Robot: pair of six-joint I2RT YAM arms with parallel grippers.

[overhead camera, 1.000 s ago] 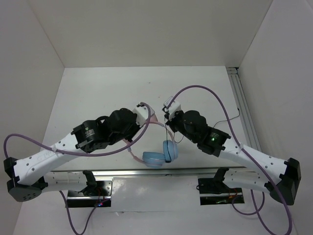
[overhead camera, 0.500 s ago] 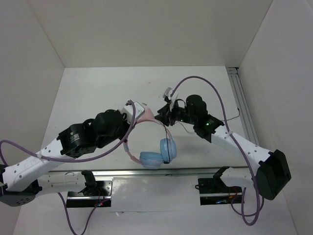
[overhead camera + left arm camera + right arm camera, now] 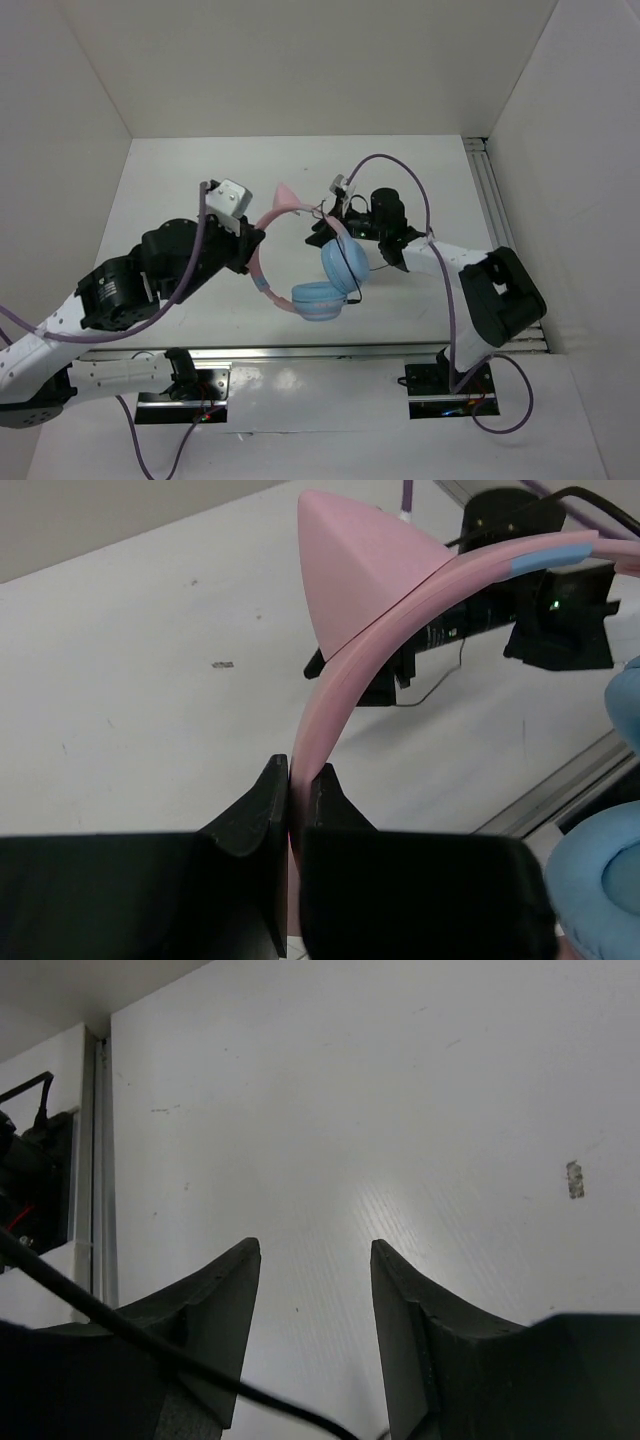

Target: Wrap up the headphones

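The headphones [image 3: 343,265] hang above the middle of the tabletop [image 3: 180,180], held up by the left arm. The left fingers [image 3: 262,805] are clamped tight on the pink band [image 3: 330,685], just below a cat ear [image 3: 350,575]. The two blue cups [image 3: 318,300] dangle close together on the near side.

The right fingers [image 3: 215,1300] stand apart with nothing between the tips. They sit well below the far end of the band, lower than the left fingers. The thin black cord [image 3: 130,1335] runs slack across the base of one of them (draped there, not pinched, as far as I can make out).

I judge the wrapping barely begun, if at all. The stretch of band seen from the left wrist is bare, with no turn of cord around it. Where the cord goes beyond the cups is too thin to follow from above. What is left, it seems: catch the loose cord, wind it round the headphones and set them down.

The purple cables [image 3: 395,165] arch over the right arm, close to the work, and could snag the cord. The two arms are also crowded around the band. A rail [image 3: 495,200] lines the right edge, well apart.
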